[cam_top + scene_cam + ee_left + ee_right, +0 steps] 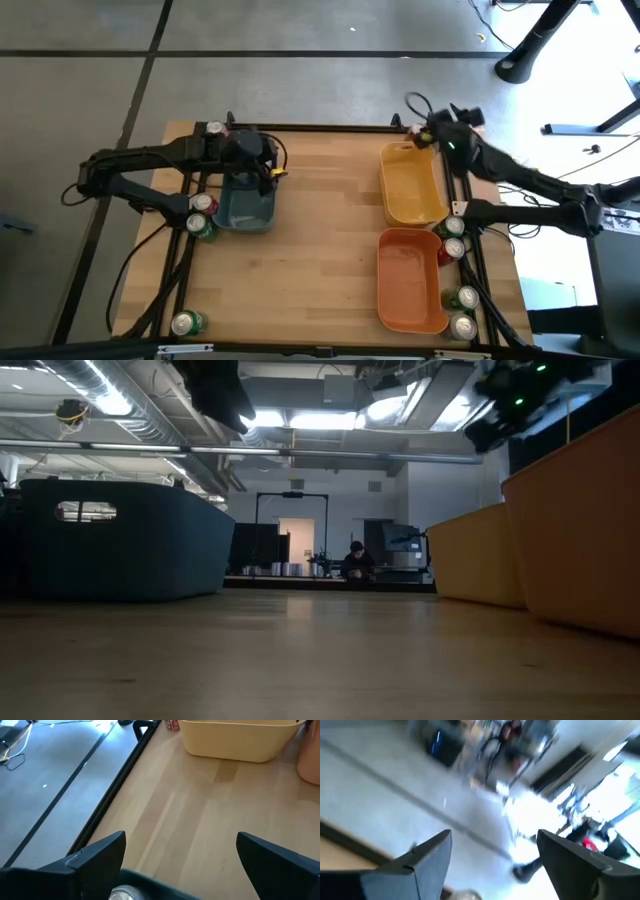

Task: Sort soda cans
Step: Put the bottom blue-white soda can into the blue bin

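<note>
Silver-topped soda cans (pixel 203 215) are lined along the worktop's (pixel 320 230) side edges, while the left gripper (pixel 180 855) is held spread over the blue-grey bin (pixel 245 205) and the right gripper (pixel 495 852) spread at the far right corner.

Can in blue bin (pixel 125 893): only its silver top shows, cut by the picture's edge.
Red can (pixel 172 724): cut off at the edge, by the yellow bin (pixel 235 740).
Right wrist view: blurred throughout.
Person (pixel 356 563): too small to make out.
</note>
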Tool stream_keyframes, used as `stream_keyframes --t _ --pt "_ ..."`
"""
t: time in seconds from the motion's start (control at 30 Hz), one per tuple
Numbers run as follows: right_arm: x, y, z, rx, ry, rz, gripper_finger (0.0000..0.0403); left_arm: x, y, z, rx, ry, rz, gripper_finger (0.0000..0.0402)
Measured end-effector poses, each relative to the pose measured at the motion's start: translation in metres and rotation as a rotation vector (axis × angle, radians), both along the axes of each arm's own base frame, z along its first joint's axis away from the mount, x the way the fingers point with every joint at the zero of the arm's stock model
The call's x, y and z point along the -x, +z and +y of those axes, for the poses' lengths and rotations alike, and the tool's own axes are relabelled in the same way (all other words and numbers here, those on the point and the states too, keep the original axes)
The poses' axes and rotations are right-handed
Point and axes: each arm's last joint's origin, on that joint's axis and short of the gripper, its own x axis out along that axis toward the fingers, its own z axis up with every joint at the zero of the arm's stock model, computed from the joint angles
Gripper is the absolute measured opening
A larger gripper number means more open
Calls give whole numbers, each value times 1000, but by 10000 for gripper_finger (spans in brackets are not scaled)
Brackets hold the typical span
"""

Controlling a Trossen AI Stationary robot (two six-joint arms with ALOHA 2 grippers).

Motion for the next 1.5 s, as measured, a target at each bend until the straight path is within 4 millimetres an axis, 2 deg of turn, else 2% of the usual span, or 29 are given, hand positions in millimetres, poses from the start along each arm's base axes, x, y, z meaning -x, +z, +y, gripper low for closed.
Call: stream_keyframes --t 0.27,0.4,0.53,0.73,1.07,1.23,1.5 --pt "-8 -6 -63 -368 -91 131 294 -1 0 -5 -6 -26 4 367" --pt "-5 -17 -84 -532 -143 220 294 0 0 -5 -9 -29 13 367" --pt "-4 -25 -98 -630 -148 232 291 0 0 -5 -21 -41 20 367" --pt "-4 -28 -108 -709 -108 250 282 0 0 -5 -52 -71 39 367" --pt "-3 -25 -110 -739 36 569 282 0 0 -5 -116 -134 79 367" --pt "-1 -26 -110 -759 45 609 282 0 0 -5 -129 -147 88 367" --pt "-2 -44 -122 -861 81 657 282 0 -1 -5 -130 -148 90 367"
